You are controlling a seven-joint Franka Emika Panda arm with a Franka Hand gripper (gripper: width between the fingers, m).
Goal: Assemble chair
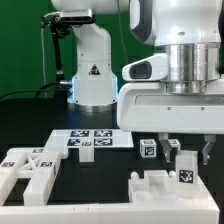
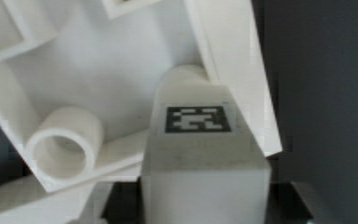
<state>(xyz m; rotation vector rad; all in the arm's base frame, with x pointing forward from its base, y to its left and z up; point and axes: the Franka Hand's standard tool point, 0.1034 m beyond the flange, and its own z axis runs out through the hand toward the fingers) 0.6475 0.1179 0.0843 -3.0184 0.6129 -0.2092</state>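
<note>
Now | hand (image 1: 186,150) clamped on tagged post (image 2: 202,150), low, on the exterior view's right of marker board (image 1: 90,140) | post standing in slotted block's corner, probably being screwed in.

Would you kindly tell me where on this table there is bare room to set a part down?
Bare black table lies between the chair parts on the exterior view's left and the chair parts on its right, before the marker board. More lies behind the left parts. It is crowded under the gripper.
</note>
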